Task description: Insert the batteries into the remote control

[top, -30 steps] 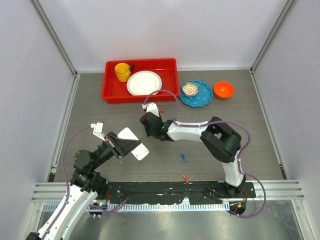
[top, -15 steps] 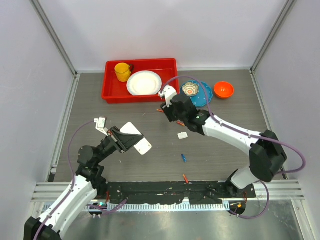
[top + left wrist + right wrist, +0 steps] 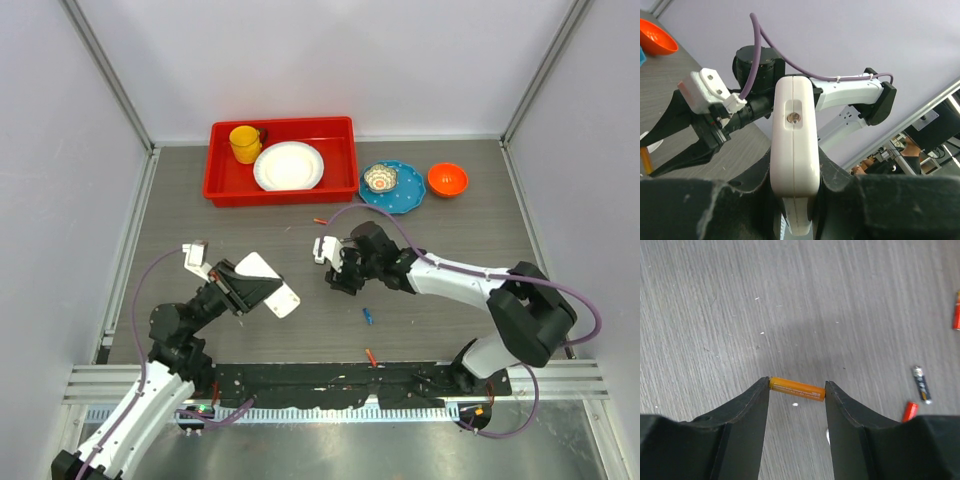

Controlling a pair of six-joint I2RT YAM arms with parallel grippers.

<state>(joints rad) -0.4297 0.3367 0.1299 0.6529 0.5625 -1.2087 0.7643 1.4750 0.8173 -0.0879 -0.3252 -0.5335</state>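
Observation:
My left gripper [image 3: 243, 290] is shut on the white remote control [image 3: 266, 282] and holds it above the table at the left. In the left wrist view the remote [image 3: 794, 135] stands edge-on between the fingers of that gripper [image 3: 794, 175]. My right gripper [image 3: 341, 276] is low over the middle of the table. In the right wrist view its fingertips [image 3: 797, 389] press on both ends of an orange battery [image 3: 797, 388]. More batteries lie loose: a blue one [image 3: 368, 316], a red one [image 3: 371, 355] and a reddish one [image 3: 320, 220].
A red tray [image 3: 342, 135] at the back holds a yellow cup [image 3: 244, 143] and a white plate [image 3: 289, 165]. A blue plate [image 3: 410, 198] with a small bowl and an orange bowl [image 3: 447, 179] stand at the back right. A dark battery [image 3: 921, 384] lies near my right fingers.
My right arm has swung from near the blue plate toward the front and slightly right to the middle of the table. My left gripper has shifted slightly with the remote.

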